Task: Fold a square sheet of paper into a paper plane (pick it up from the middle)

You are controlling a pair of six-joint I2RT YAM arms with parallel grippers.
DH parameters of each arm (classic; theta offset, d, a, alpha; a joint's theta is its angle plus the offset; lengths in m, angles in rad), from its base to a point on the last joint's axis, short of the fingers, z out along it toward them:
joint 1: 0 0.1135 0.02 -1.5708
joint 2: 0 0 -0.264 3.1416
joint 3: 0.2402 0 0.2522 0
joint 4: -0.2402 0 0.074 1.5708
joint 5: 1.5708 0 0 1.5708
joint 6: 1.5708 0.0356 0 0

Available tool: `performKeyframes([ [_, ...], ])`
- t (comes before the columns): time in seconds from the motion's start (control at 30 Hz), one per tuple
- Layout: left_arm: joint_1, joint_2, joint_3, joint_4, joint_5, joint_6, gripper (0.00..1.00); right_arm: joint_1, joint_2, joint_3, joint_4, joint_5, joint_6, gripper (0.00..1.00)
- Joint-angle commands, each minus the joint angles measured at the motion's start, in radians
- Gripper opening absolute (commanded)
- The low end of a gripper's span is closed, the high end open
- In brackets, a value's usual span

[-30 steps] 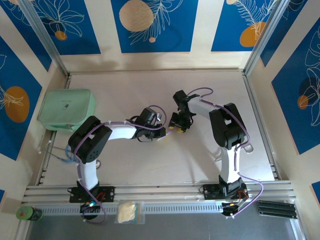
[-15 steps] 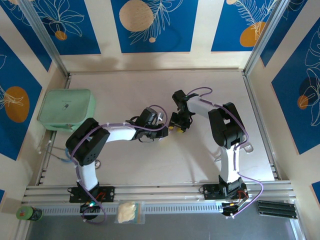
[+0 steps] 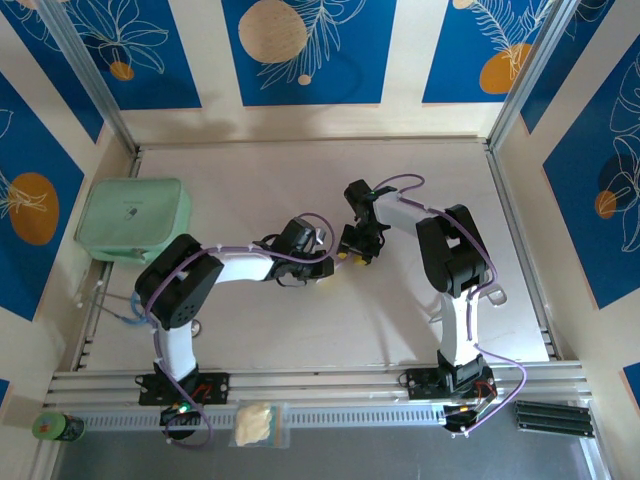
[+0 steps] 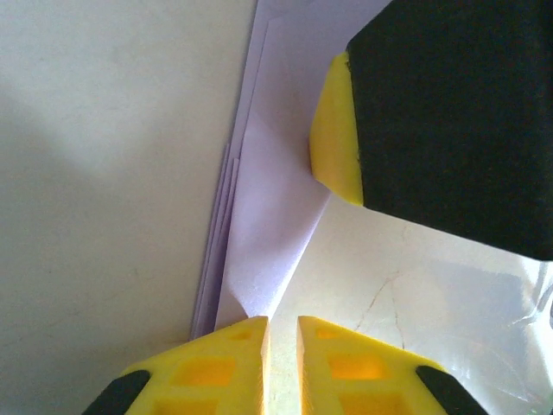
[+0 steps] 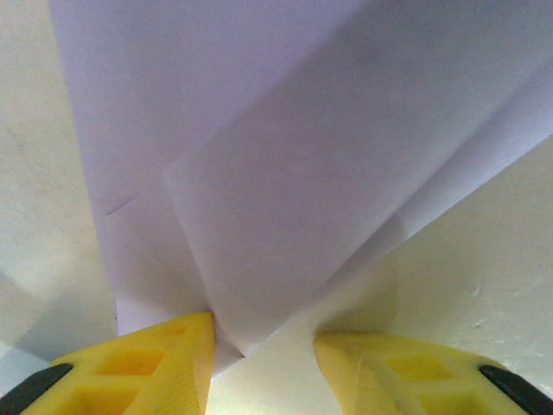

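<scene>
One lilac sheet, partly folded, lies mid-frame on the bench. My left claw is nearly closed at its tip, and my right claw sits half-wide astride a corner. I'd press flat, tracing creases slowly.

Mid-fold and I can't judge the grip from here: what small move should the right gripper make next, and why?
Probably close the right gripper. Its jaws stand open astride a corner of the folded lilac paper, while the nearly shut left gripper sits at a tip of the paper, apparently steadying it.
</scene>
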Motion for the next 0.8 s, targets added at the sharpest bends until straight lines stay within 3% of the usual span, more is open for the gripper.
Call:
performKeyframes([
  [0.0,-0.005,0.022,0.010,-0.026,-0.031,0.011,0.17,0.013,0.221,-0.104,0.040,0.160,0.004,0.44],
  [0.77,0.002,0.038,-0.008,-0.035,-0.045,-0.006,0.17,0.015,0.231,-0.100,0.037,0.160,0.000,0.44],
])
